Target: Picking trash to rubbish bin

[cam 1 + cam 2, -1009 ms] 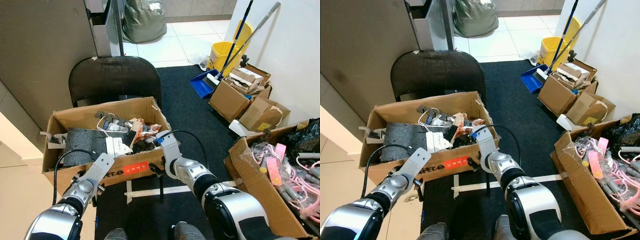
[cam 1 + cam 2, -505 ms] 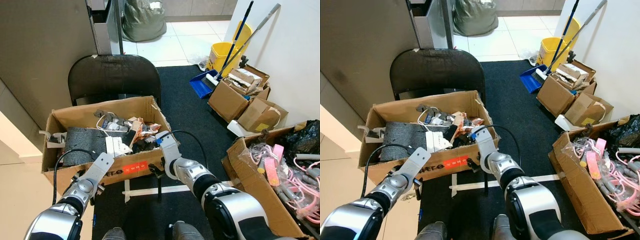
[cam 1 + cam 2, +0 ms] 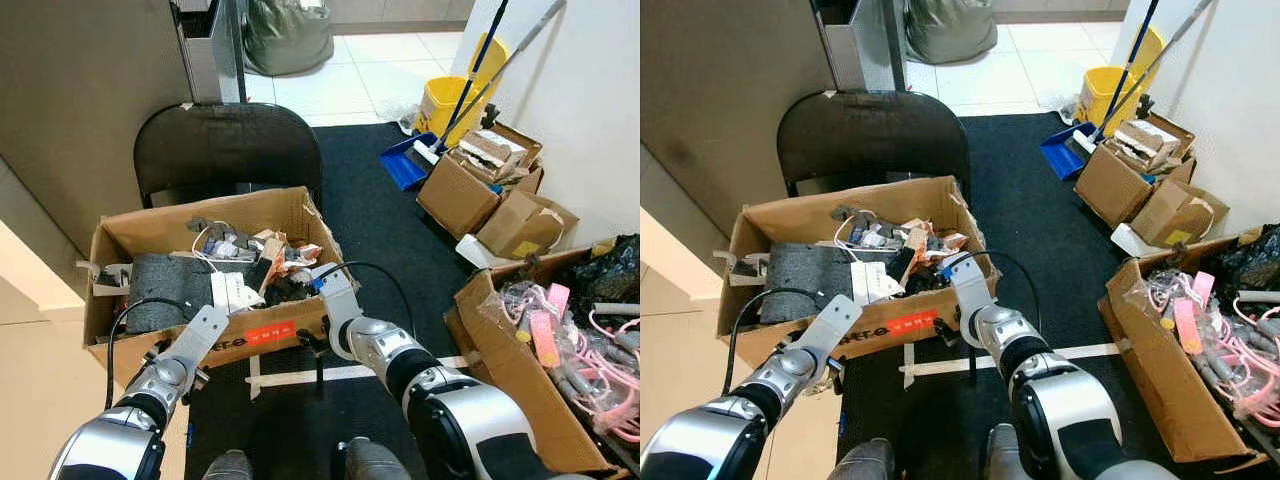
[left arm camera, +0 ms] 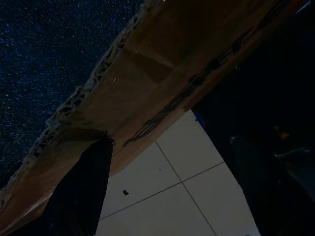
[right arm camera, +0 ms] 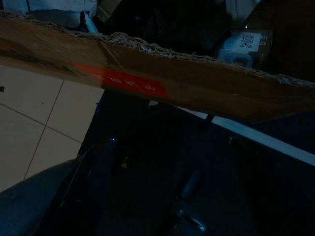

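Two grippers, left gripper (image 3: 180, 372) and right gripper (image 3: 318, 342), sit under the near edge of the cardboard box (image 3: 262, 335) of trash; finger state cannot be told. Uneven lifting could tip it off the chair (image 3: 228, 150).

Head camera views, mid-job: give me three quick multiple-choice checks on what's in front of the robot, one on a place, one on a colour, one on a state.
1. Where does the trash-filled cardboard box sit?
A. On the black chair
B. On the white tiles
C. On top of the yellow bucket

2. What colour is the label on the box's near wall?
A. Green
B. Red
C. Blue

3. How is that box?
A. Taped shut
B. Tipped on its side
C. Open at the top, with loose trash inside

Answers:
1. A: the black chair has its backrest rising right behind the box, and its legs show below it.
2. B: a red strip shows on the front wall, between the left pincer and the right pincer.
3. C: flaps are up, and papers and cables lie inside.
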Motion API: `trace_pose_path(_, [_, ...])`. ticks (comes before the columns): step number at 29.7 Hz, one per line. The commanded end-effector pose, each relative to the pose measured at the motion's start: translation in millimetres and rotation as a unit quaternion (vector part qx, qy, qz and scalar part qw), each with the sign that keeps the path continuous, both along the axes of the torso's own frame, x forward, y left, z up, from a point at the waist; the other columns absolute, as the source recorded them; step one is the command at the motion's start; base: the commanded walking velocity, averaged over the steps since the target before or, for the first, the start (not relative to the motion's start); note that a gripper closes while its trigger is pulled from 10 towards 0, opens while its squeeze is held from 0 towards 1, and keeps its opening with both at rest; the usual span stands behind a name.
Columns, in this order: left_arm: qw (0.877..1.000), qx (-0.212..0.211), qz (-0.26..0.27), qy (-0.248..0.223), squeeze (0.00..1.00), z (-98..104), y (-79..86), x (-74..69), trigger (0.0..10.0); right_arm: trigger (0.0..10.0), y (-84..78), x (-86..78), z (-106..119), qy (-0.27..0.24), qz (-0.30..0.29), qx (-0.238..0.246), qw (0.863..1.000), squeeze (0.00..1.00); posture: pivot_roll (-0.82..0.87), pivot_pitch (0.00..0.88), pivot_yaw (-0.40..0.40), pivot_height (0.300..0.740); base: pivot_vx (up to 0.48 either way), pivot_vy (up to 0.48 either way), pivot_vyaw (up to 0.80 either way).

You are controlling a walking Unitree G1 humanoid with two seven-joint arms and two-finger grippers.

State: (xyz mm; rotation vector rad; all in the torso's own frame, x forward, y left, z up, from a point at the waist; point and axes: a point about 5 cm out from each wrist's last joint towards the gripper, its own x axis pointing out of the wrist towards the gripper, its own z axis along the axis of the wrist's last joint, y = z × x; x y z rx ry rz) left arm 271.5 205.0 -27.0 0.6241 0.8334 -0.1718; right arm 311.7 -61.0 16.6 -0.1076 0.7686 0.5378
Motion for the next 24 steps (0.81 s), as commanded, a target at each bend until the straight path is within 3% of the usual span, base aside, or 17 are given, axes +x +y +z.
trace_pose_path(1, [0.999,0.002,-0.015,-0.044,0.00,13.4,-0.4,14.6,10.0,10.0,1.0,-6.2,-6.3,0.017,0.001,0.000,1.000,0.00,0.06,0.120,-0.024,0.740,0.000,0.000,0.00])
trace_pose_path(24, [0.999,0.002,-0.014,-0.040,0.00,11.5,0.6,12.3,10.0,10.0,2.3,-8.2,-7.8,0.023,0.002,0.004,1.000,0.00,0.06,0.134,-0.020,0.740,0.000,0.000,0.00])
